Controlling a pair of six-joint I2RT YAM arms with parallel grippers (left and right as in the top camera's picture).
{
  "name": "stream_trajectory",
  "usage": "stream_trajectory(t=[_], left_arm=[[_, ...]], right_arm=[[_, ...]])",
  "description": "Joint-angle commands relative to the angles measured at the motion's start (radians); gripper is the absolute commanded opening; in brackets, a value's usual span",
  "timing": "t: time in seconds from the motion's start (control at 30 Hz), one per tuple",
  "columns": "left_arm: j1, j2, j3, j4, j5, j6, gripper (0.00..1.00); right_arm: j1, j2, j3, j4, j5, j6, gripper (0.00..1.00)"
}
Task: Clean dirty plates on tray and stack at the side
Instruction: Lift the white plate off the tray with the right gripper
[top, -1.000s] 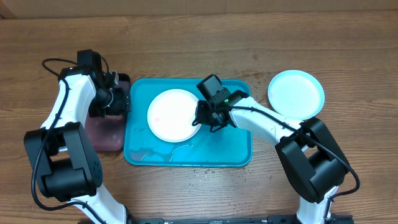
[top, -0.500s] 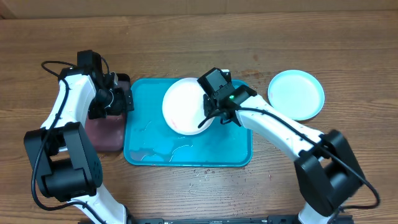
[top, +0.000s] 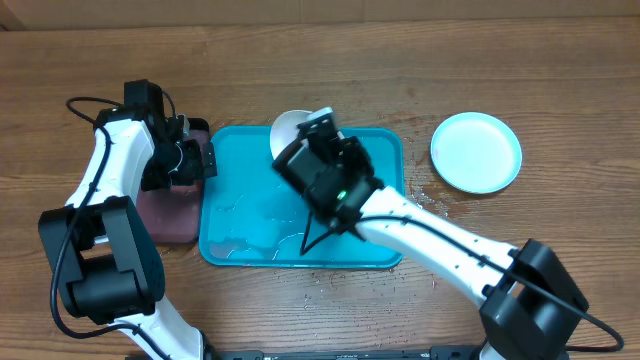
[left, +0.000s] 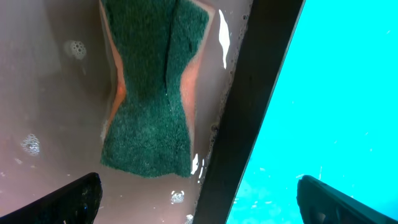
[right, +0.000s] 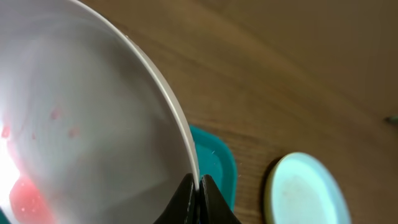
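Note:
My right gripper (top: 312, 152) is shut on the rim of the white plate (top: 290, 130) and holds it tilted up on edge above the far side of the turquoise tray (top: 240, 215). In the right wrist view the white plate (right: 81, 124) shows red smears and my fingertips (right: 198, 193) pinch its rim. The light blue plate (top: 476, 151) lies on the table at the right; it also shows in the right wrist view (right: 305, 193). My left gripper (left: 199, 199) is open above the edge between the pinkish tray and the turquoise tray (left: 323, 106). The yellow-green plate is out of view.
A green sponge (left: 155, 93) lies in soapy water in the black-rimmed pinkish tray (top: 170, 215) left of the turquoise tray. Water drops lie on the wooden table (top: 330, 278) in front of the tray.
My right gripper has lifted the white plate off the turquoise tray and tipped it up on edge, swinging toward the tray's far side. The left arm has not moved.

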Motion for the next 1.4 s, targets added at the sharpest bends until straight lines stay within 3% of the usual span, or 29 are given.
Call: stream_trajectory(t=[0.0, 0.43, 1.13, 1.37], left_arm=[[0.0, -0.011, -0.002, 0.004, 0.014, -0.018, 1.0], [0.0, -0.011, -0.002, 0.006, 0.014, -0.017, 1.0], [0.0, -0.011, -0.002, 0.005, 0.014, -0.017, 1.0], [0.0, -0.011, -0.002, 0.004, 0.014, -0.017, 1.0]], right_arm=[[0.065, -0.039, 0.033, 0.038, 0.228, -0.124, 0.04], [0.21, -0.039, 0.033, 0.089, 0.501, -0.131, 0.04], [0.211, -0.039, 0.033, 0.143, 0.526, -0.129, 0.04], [0.1, -0.039, 0.033, 0.137, 0.368, 0.009, 0.04]])
